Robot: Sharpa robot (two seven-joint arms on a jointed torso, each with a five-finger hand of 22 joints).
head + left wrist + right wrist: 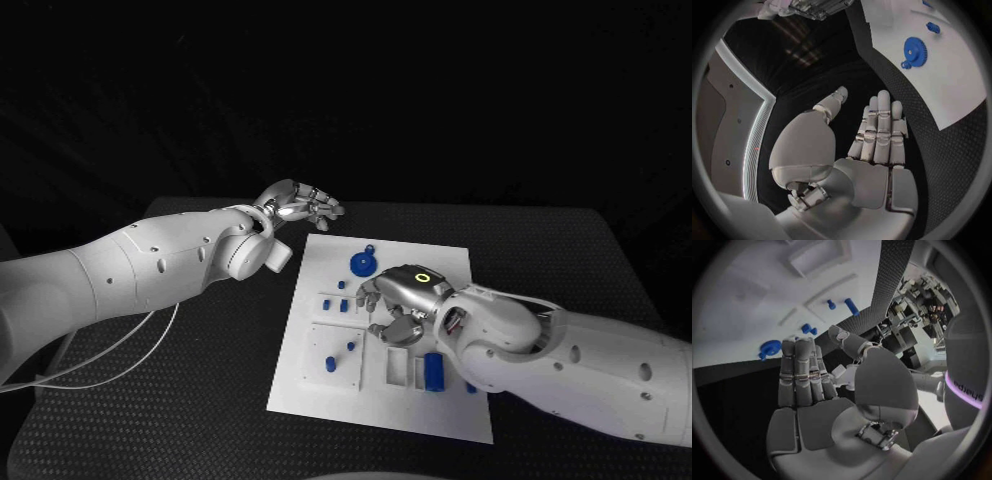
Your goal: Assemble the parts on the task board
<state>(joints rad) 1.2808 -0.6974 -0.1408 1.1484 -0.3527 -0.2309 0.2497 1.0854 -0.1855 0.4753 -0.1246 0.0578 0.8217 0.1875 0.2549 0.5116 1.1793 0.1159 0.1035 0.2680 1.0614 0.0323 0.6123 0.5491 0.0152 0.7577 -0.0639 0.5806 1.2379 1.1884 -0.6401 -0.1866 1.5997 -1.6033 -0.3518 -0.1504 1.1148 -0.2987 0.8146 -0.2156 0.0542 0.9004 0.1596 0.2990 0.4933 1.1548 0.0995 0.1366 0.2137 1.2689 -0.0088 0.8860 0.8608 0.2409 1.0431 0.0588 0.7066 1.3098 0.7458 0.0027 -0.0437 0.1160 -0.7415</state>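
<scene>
Task board [433,262] flat on the black surface [577,250], middle of the head view, long axis running away from the robot with a slight slant. Parts scattered over it: blue gear [364,263] near the far edge, small blue pegs [351,347] along the left half, a blue cylinder [436,372] lying in a recessed slot near the right forearm, long axis along the board.

Right hand [397,300] directly over the middle of the board, clearly the nearer hand to every part. Back of hand up, fingers [804,372] straight and side by side, thumb set apart; nothing held. From the right wrist view, gear [769,348] and pegs [807,329] lie ahead of the fingertips, beyond them across the white plate; the cylinder sits back toward the forearm. The fingertips do not touch the board.

Left hand [300,205] off the board, over bare surface just past its far left corner. Fingers [879,130] extended and close together, thumb out to the side, empty. Gear [915,50] well ahead and to one side of those fingertips in the left wrist view.

Judgement: no pick begun; right hand best placed for the next grasp, likely a small reach forward toward gear or pegs. Risk: pegs small and close together, easy to nudge a neighbour.
</scene>
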